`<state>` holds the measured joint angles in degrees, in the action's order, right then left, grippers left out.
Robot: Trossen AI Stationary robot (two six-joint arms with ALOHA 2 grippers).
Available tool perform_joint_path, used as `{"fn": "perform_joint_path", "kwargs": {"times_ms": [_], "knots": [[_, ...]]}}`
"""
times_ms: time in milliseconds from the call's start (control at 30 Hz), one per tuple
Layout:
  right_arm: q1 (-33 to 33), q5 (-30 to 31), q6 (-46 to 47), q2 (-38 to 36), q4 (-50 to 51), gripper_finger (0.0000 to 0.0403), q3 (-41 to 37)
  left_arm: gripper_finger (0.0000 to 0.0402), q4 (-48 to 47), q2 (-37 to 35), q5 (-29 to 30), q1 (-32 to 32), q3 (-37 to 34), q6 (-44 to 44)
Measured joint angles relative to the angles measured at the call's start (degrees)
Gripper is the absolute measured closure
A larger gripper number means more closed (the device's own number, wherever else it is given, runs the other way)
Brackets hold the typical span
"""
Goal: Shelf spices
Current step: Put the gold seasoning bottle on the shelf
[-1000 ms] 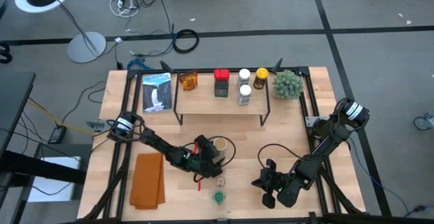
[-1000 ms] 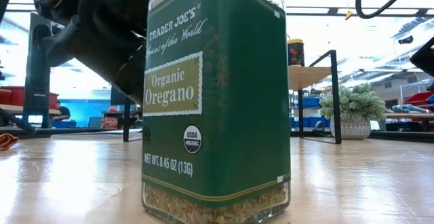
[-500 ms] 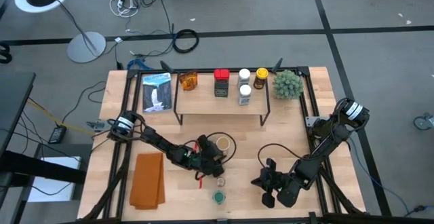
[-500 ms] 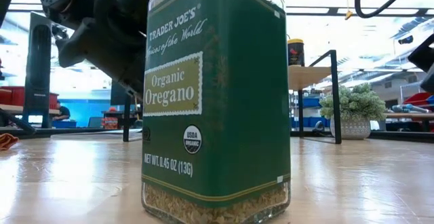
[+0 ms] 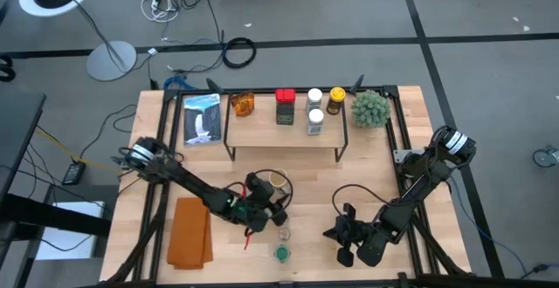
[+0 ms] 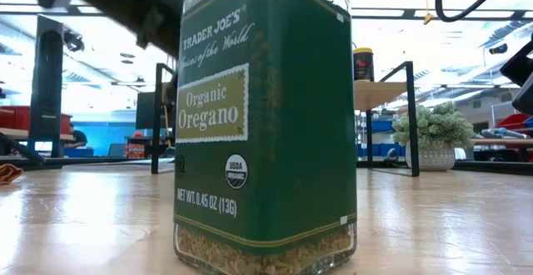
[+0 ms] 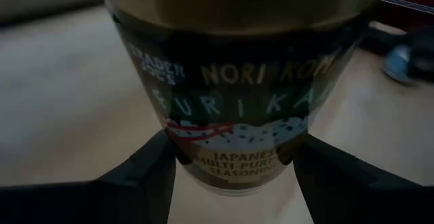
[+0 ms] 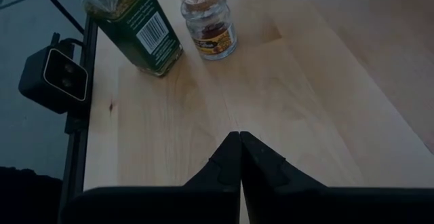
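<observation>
Left gripper (image 5: pixel 266 196) closed on the furikake jar (image 7: pixel 234 81); transfer to the shelf (image 5: pixel 284 131) pending.

Watch for slip: the fingers (image 7: pixel 146 170) clamp only low on the jar's sides, so a fast swing could tilt it out. The jar sits between them, near the table's centre, with the shelf farther back. The right gripper (image 8: pixel 239 159) rests pressed shut, near right.

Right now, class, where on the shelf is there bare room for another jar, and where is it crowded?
The shelf is bare along its front edge and between the amber jar and red tin. Its right back corner is crowded: white-capped jars, yellow-lidded jar.
</observation>
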<state>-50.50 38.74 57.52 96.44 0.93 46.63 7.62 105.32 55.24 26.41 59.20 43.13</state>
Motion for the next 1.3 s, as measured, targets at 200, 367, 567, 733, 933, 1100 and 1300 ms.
{"fn": "perform_joint_path", "kwargs": {"times_ms": [200,367,567,733,933,1100,1300], "knots": [[0.0,0.0,-0.02,0.0,0.0,0.0397,0.0,0.0155,-23.61,-6.58,2.95,-0.92,7.1,3.85],[-0.01,0.02,-0.57,0.0,0.03,0.0401,0.0,0.0155,-41.78,-8.42,5.52,-4.9,13.32,10.62],[-0.02,0.06,-0.74,0.0,0.0,0.0397,0.0,0.0156,-46.27,-8.38,-0.38,-13.07,13.58,15.57],[-0.04,0.09,-0.74,0.0,0.02,0.04,0.0,0.0145,-46.3,-8.37,-0.46,-16.92,13.6,15.59],[-0.06,0.09,-1.09,0.0,0.03,0.0399,0.0,0.0148,-46.35,-7.94,-0.57,-19.94,13.6,16.05],[-0.06,0.09,-1.11,0.0,0.02,0.0398,0.0,0.0133,-46.34,-7.94,-1.21,-20.96,13.6,16.0],[-0.06,-0.58,-1.26,0.0,0.04,0.0401,0.0,0.0115,-46.5,-7.94,-1.36,-21.19,13.6,15.78]]}}
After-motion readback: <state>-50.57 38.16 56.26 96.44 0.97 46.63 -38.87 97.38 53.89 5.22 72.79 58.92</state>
